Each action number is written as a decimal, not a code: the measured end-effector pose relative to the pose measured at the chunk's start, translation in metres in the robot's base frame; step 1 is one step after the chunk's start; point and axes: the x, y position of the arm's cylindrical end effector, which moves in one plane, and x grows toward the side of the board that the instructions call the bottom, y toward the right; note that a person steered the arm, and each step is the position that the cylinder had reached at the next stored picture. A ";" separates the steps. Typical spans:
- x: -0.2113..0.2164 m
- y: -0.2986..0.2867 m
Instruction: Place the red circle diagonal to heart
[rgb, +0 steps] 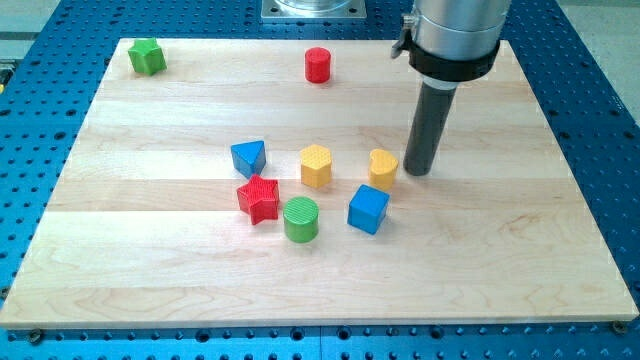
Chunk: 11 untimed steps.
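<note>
Wooden board (150, 300) on blue perforated bench. Red cylinder (318, 64): near top edge, well apart from yellow heart (382, 168). My tip (418, 172): just right of heart; no fingers fitted. Advice: circle behind cylinder, push down-right, avoid nudging heart.

Red circle (318, 64) upright nr view's top; yellow heart (382, 168) mid-board, well apart.
</note>
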 end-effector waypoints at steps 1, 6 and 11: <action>-0.008 0.012; -0.235 -0.148; -0.199 -0.106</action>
